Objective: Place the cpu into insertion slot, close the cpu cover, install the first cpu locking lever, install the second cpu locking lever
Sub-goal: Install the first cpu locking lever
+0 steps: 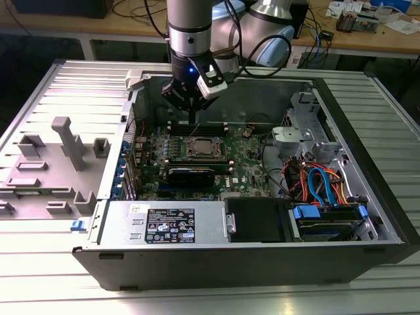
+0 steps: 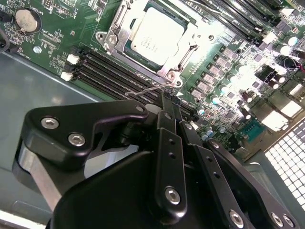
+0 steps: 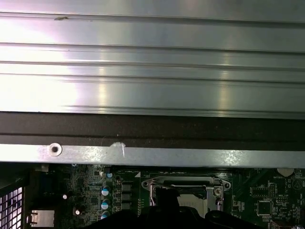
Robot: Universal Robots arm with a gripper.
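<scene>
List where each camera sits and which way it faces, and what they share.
Exterior view: off the arm, raised, looking down into the open computer case; arm and gripper hang over the green board.
Second wrist view: on the arm behind the gripper, looking down at the chip under its metal cover; black gripper links in front.
First wrist view: on the arm, facing across the cover to the case wall and ribbed metal beyond; dark gripper edge shows.
Shared: both wrist views show cover and gripper.
</scene>
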